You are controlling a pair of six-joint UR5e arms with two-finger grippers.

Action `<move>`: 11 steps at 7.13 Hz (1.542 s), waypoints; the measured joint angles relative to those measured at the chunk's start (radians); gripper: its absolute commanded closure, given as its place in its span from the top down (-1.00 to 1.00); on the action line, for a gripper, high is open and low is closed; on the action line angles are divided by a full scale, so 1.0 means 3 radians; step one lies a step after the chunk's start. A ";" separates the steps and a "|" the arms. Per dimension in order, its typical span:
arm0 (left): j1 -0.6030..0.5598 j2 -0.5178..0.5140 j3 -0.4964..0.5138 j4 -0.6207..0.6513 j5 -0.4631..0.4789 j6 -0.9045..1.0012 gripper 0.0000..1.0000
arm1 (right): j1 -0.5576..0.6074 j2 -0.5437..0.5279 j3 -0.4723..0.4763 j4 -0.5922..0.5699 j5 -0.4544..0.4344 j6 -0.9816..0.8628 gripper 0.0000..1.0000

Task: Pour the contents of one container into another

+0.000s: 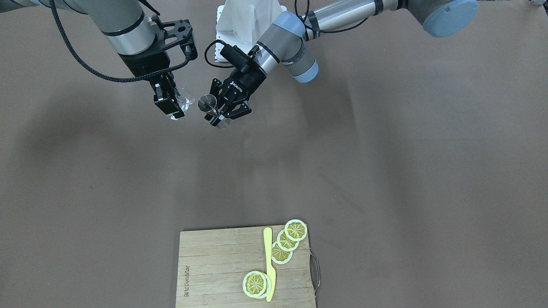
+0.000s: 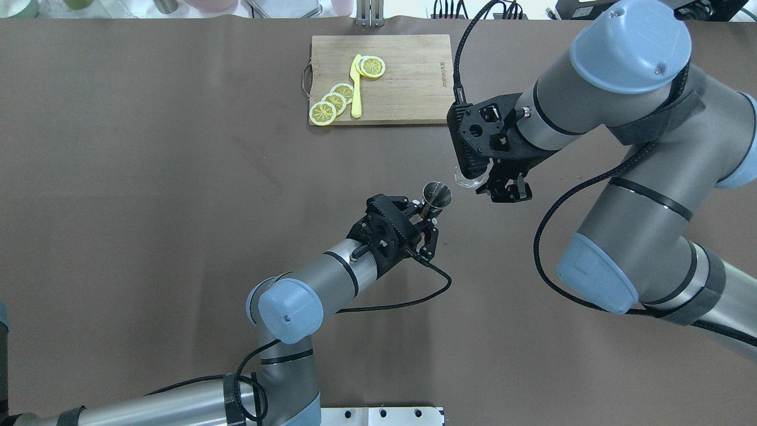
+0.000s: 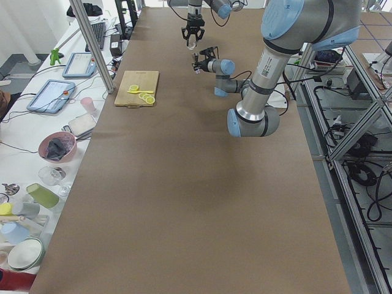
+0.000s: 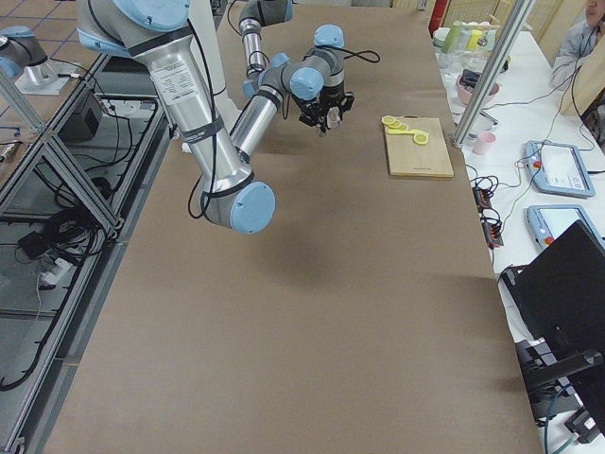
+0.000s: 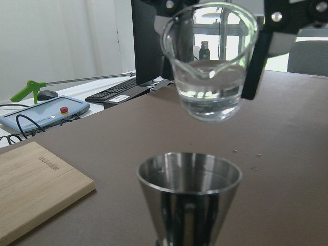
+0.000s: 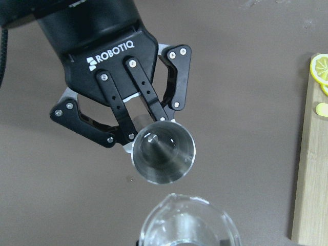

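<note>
The left gripper (image 2: 426,220) is closed narrow on the lower half of the steel jigger (image 2: 436,195), its fingers (image 6: 115,105) meeting just under the upper cup. The jigger stands roughly upright with its mouth open to the overhead camera. In the right wrist view the inside of that cup shows bare metal down to the cone's point.

The right gripper (image 1: 173,102) points downward and clamps the clear glass (image 1: 183,104) between its black fingers (image 5: 258,59). The glass is held off the table (image 2: 148,177), a little tilted. It holds clear liquid well above its base.

The two vessels are near each other but apart – from above, the glass (image 2: 467,177) sits just beside the jigger's rim on the right arm's side. In the left wrist view the glass (image 5: 210,61) hangs higher than the jigger (image 5: 189,189) and beyond it. Both are over the middle of the brown table.

Well apart from them, at the far edge from the robot, lies a wooden cutting board (image 2: 408,89). On it are lemon slices (image 2: 323,112) and a yellow knife (image 2: 356,89) – one slice overhangs the board's corner.
</note>
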 measured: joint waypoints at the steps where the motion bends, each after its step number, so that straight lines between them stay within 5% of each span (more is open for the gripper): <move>1: 0.0000 -0.0002 0.0000 0.0000 -0.0002 0.0000 -1.00 | -0.0008 0.0002 0.0020 -0.0065 -0.0019 0.0000 -1.00; 11: 0.0000 -0.0010 0.0000 0.0006 -0.0003 0.0000 -1.00 | -0.0168 0.0160 0.0062 -0.0501 -0.0209 0.0000 -1.00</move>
